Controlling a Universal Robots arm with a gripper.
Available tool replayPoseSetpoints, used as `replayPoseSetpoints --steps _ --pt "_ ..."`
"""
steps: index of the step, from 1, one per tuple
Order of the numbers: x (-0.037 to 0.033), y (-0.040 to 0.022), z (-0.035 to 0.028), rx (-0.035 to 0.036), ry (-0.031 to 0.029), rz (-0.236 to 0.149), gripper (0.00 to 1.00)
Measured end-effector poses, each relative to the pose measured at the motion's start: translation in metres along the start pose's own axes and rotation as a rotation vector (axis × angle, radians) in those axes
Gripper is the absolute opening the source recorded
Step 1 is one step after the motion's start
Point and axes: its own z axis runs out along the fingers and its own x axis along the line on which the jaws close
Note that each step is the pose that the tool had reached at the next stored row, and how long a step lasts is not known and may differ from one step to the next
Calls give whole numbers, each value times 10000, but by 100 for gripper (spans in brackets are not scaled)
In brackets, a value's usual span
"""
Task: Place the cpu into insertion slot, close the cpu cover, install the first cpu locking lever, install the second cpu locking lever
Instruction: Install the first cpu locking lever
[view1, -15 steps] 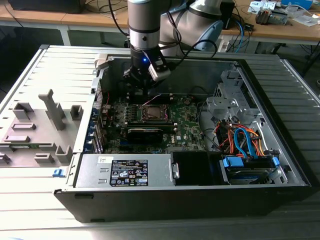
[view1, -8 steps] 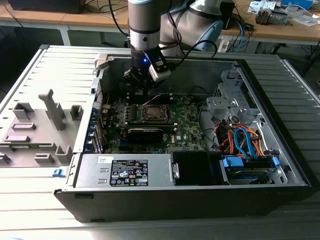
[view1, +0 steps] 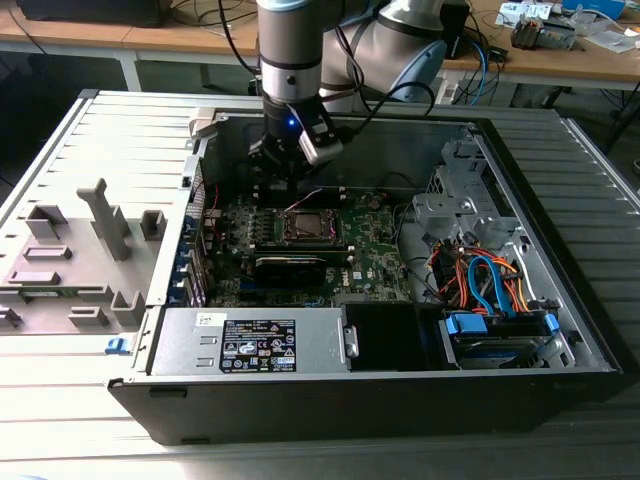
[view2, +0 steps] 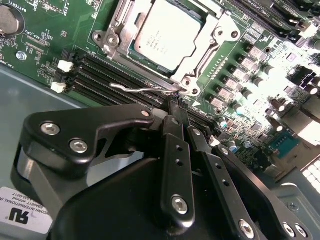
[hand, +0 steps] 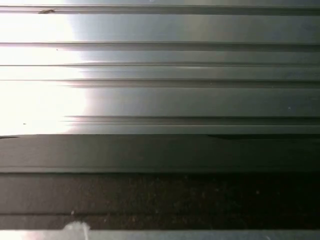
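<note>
While the arm (view1: 290, 50) hangs over the open computer case (view1: 400, 380), its gripper (view1: 290, 165) sits low above the green board (view1: 375, 250), at about 11 o'clock from the slot (view1: 312, 226) in the exterior view. In the second wrist view the jaws look drawn together, the black fingers (view2: 176, 125) meeting in a narrow tip right at the socket's corner; whether they actually pinch anything I cannot tell. That tip touches, or is very close to, a thin silver lever (view2: 142, 89) that runs along one side of the slot (view2: 112, 37), beside the dark memory slots (view2: 107, 72).

The cpu (view2: 165, 32) lies flat inside the slot, its pale metal top facing up. The cover (view2: 212, 42) is down over it, the silver frame lying around the chip's edges (the chip shows through the window cut-out).

In the exterior view a power supply (view1: 250, 342) fills the case's near edge at about 7 o'clock from the slot, and a bundle of blue and orange cables (view1: 490, 280) lies at about 4 o'clock. A grey parts tray with upright holders lies at 9 o'clock, outside the case. Wooden desks (view1: 560, 55) stand behind. The first wrist view shows ribbed grey metal (hand: 200, 95).
</note>
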Motion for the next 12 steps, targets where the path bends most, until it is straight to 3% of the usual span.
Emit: replayPoseSetpoints --steps 12 --pt "-16 1 26 4 0 0 11"
